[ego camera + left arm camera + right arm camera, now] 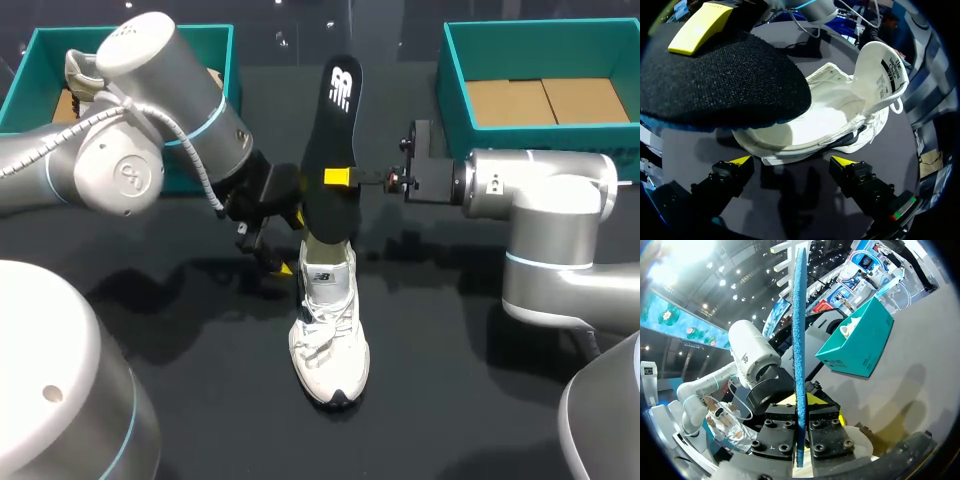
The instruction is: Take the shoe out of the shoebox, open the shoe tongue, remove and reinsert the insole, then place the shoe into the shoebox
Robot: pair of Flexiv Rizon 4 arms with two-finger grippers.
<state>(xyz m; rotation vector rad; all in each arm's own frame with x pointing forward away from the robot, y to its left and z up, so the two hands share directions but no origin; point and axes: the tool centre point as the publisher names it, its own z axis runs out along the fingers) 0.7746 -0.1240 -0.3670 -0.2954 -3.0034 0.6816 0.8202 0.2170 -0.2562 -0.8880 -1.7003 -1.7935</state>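
your right jaws pinch upright black insole (335,150), blue underside, lower end at white shoe (328,335) opening; tongue (880,75) lifted. your left jaws open beside shoe.

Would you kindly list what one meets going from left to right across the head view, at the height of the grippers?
left arm → left gripper, open → black insole, standing upright → right gripper, shut on the insole → right arm

L tool (791,161) fingers apart, low; R tool (338,177) clamped, wrist horizontal.
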